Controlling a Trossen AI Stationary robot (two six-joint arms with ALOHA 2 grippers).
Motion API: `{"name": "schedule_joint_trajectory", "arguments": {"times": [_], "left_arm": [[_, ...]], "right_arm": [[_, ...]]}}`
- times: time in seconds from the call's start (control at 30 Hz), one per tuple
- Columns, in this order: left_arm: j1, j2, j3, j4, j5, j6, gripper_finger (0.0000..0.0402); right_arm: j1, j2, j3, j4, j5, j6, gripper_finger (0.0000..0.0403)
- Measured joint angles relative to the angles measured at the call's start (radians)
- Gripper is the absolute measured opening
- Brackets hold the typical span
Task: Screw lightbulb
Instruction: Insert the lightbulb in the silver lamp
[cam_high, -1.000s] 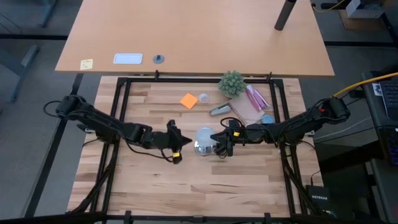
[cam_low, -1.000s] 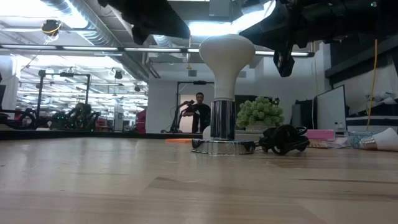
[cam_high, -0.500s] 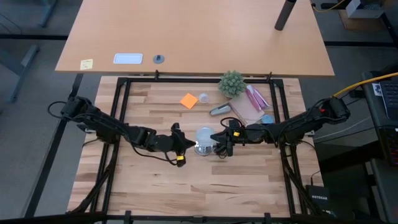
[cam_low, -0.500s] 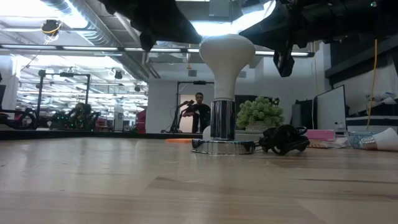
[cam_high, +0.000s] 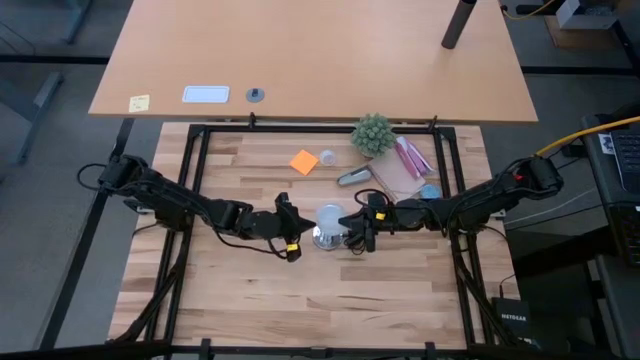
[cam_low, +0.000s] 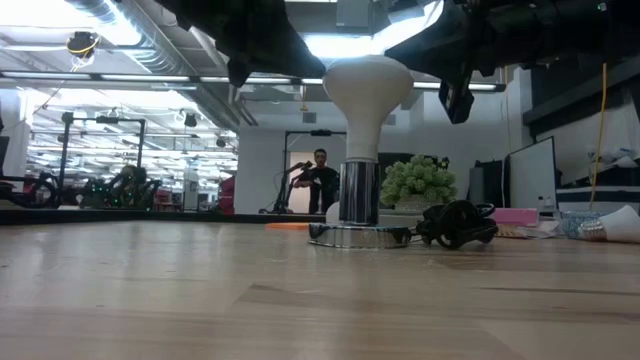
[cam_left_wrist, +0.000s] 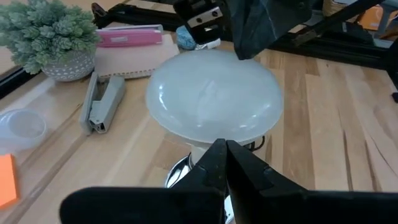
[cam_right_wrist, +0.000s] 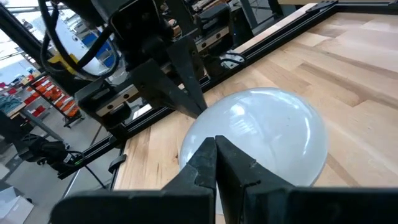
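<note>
The white frosted lightbulb (cam_low: 367, 85) stands upright, neck down, in the silver socket (cam_low: 358, 192) on the round silver base (cam_low: 358, 236) at the table's middle (cam_high: 328, 217). My left gripper (cam_high: 300, 230) is shut, level with the bulb's head on its left side, fingertips (cam_left_wrist: 224, 146) right at the head's lower edge. My right gripper (cam_high: 347, 228) is shut on the bulb's right side, fingertips (cam_right_wrist: 216, 142) right at the head (cam_right_wrist: 261, 134). The base's black cord (cam_low: 455, 222) lies coiled to its right. My left gripper's shut fingertips point slanting down from the table's left at the lower edge of the bulb's head (cam_left_wrist: 205, 138); I cannot tell whether they touch it. My right gripper's shut fingertips point level from the table's right at the side of the bulb's head (cam_right_wrist: 233, 146); I cannot tell whether they touch it.
Behind the bulb lie a grey stapler (cam_high: 353, 177), an orange note (cam_high: 304, 161), a small clear cup (cam_high: 327, 157), a potted plant (cam_high: 373, 133) and pink items (cam_high: 412, 157). A person (cam_low: 320, 180) stands far off in the room.
My left gripper has gone toward the table's right edge, up to the bulb's left side. My right gripper has kept still.
</note>
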Motion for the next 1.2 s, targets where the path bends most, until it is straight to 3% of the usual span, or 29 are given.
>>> {"name": "schedule_joint_trajectory", "arguments": {"times": [0.7, 1.2], "left_arm": [[0.056, 0.001, -0.001, -0.058, -0.003, 0.0, 0.0001], [-0.002, -0.029, -0.001, -0.063, -0.006, 0.026, 0.0001]], "right_arm": [[0.0, 0.0, 0.0, 0.006, -0.014, 0.007, 0.0005], [0.0, 0.0, 0.001, 0.007, -0.006, 0.006, 0.0005]]}}
